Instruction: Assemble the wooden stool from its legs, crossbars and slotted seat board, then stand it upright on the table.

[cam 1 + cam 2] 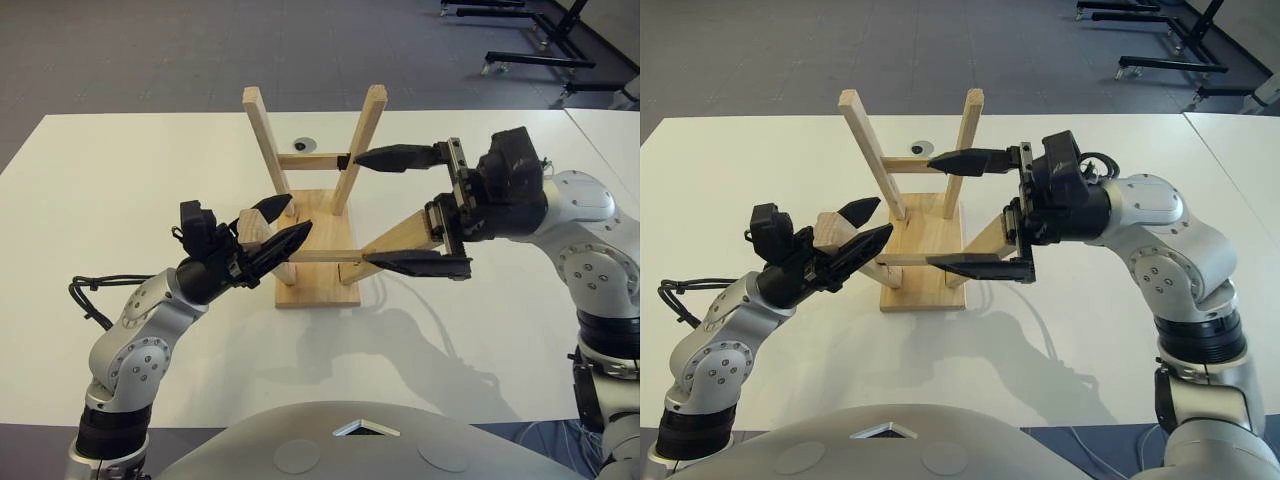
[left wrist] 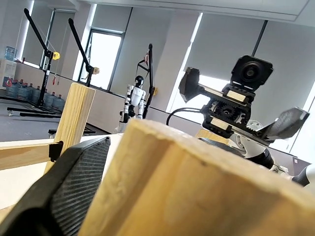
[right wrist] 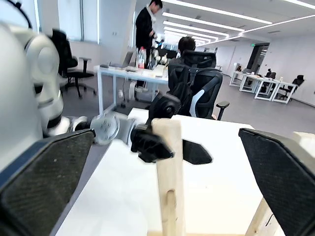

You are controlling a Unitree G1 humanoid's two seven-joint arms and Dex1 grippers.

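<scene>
The wooden stool lies upside down, its slotted seat board (image 1: 318, 290) flat on the white table (image 1: 120, 180). Two far legs (image 1: 265, 140) (image 1: 360, 150) rise with a crossbar (image 1: 312, 160) between them. My left gripper (image 1: 300, 213) is shut on the near left leg (image 2: 197, 187), beside the near crossbar (image 1: 325, 256). My right gripper (image 1: 364, 208) stands wide open. Its upper fingertip touches the far crossbar's end, and its lower finger lines up with the near crossbar. In the right wrist view a leg (image 3: 170, 167) stands between the spread fingers.
A round cable grommet (image 1: 305, 145) sits in the table behind the stool. A black cable (image 1: 95, 290) loops by my left arm. Wheeled stand bases (image 1: 530, 60) rest on the floor beyond the far right corner. A second table (image 1: 610, 125) adjoins on the right.
</scene>
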